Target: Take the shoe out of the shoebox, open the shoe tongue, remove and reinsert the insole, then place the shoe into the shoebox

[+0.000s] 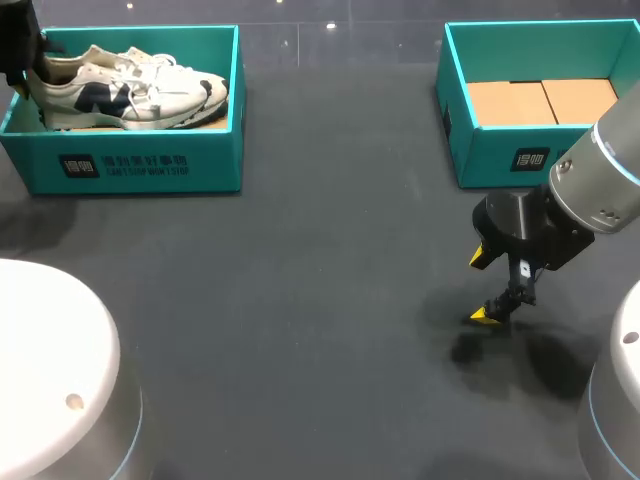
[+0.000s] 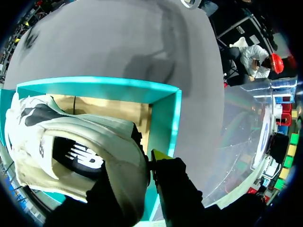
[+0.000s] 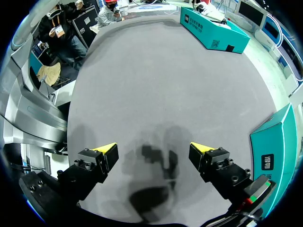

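The shoe [image 1: 130,92] is inside the teal shoebox [image 1: 140,165] at the far left of the tabletop [image 1: 300,300]. Its toe points toward the middle of the tabletop and its heel sits at the box's outer end. That heel end is where the left gripper [image 1: 22,60] has its place, right at the box's corner. I judge this is because the heel collar gives a firm edge by which to lift the shoe out, the first step of the task. In the left wrist view the heel fills the space directly against the gripper and hides much of it, but the gripper is clamped on the shoe. The shoe is still in the box, but the lift has begun.

The right gripper [image 1: 483,287] hangs low over bare tabletop with its jaws wide apart and nothing between them. It is just in front of a second shoebox [image 1: 500,155] that shows only its cardboard floor. It is well apart from the shoe, probably waiting to help with the tongue and insole once the shoe comes across
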{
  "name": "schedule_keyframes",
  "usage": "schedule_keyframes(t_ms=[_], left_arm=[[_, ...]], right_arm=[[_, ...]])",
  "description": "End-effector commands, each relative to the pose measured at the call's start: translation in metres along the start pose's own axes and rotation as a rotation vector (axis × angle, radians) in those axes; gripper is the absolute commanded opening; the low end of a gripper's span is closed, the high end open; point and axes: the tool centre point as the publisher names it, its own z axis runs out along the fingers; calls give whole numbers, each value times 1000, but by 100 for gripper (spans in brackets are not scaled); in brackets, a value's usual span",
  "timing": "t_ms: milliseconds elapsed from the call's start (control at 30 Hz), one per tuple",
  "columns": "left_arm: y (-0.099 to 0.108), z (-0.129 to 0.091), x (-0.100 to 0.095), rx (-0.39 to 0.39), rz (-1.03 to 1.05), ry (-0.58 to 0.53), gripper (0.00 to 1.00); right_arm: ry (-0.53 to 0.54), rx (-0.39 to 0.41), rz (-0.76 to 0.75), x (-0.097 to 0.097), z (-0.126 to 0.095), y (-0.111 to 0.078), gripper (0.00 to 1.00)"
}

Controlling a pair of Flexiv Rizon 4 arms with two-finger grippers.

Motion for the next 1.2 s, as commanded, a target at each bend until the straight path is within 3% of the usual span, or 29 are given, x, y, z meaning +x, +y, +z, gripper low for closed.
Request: schedule_keyframes(t_ms=[33, 267, 733, 967, 1200], left_arm=[[2, -14, 1, 9, -8, 11, 0], [4, -37, 7, 18, -35, 30, 0], [2, -108, 20, -38, -87, 40, 0], [-17, -138, 22, -61, -104, 65, 0], [-57, -156, 18, -85, -109, 76, 0]], right_arm=[[-4, 0, 0, 2, 1, -1, 100], [-4, 0, 0, 2, 1, -1, 100], [-4, 0, 0, 2, 1, -1, 100], [-4, 0, 0, 2, 1, -1, 100], [-4, 0, 0, 2, 1, -1, 100]])
